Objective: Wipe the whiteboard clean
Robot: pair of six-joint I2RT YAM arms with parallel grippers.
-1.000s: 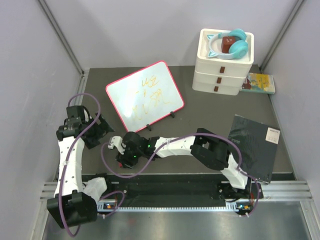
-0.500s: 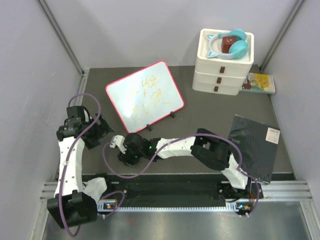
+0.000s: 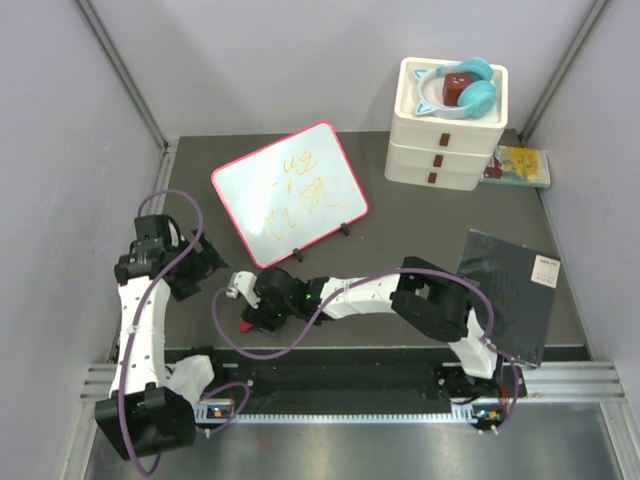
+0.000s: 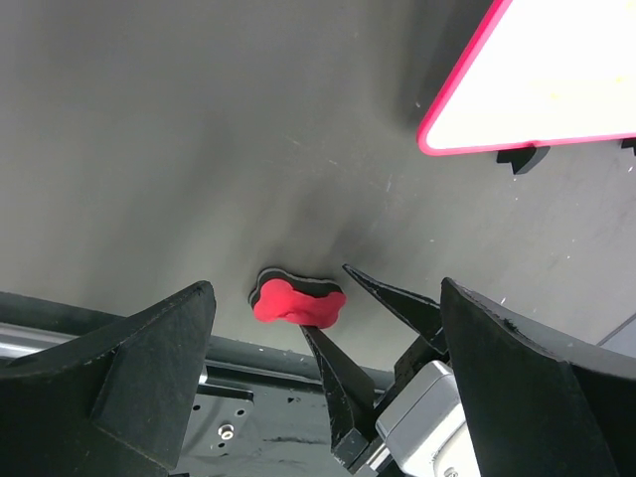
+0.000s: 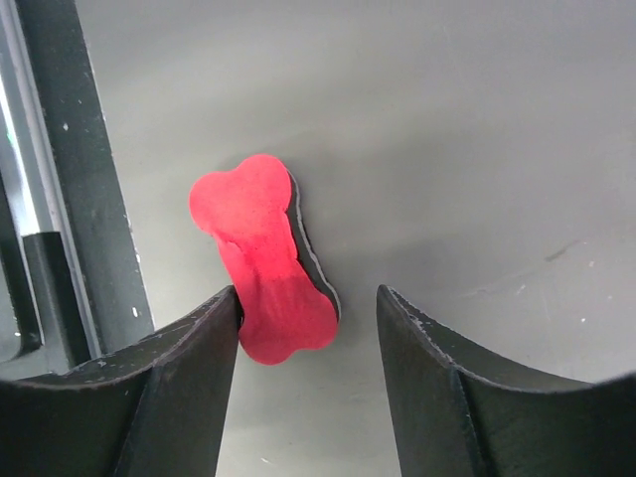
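While my right gripper [image 5: 308, 298] hangs with its fingers [image 5: 129, 388] spread wide, the red bone-shaped eraser [image 5: 263, 263] lies on the table [image 5: 447, 119] between them, closer to the finger at 9 o'clock. If I squeeze now, that finger could shove the eraser away from the dark rail [image 5: 70, 179]. It could also catch just one end, and the eraser might twist out. I cannot tell if that finger touches it. My left gripper [image 3: 192, 268] is spread too, holding nothing. Farther off, at 12 o'clock from the eraser, the whiteboard [image 3: 290, 195] stands on little black feet [image 3: 345, 229] with yellow scribbles [image 3: 305, 185] on it. From above, my gripper hides most of the eraser.
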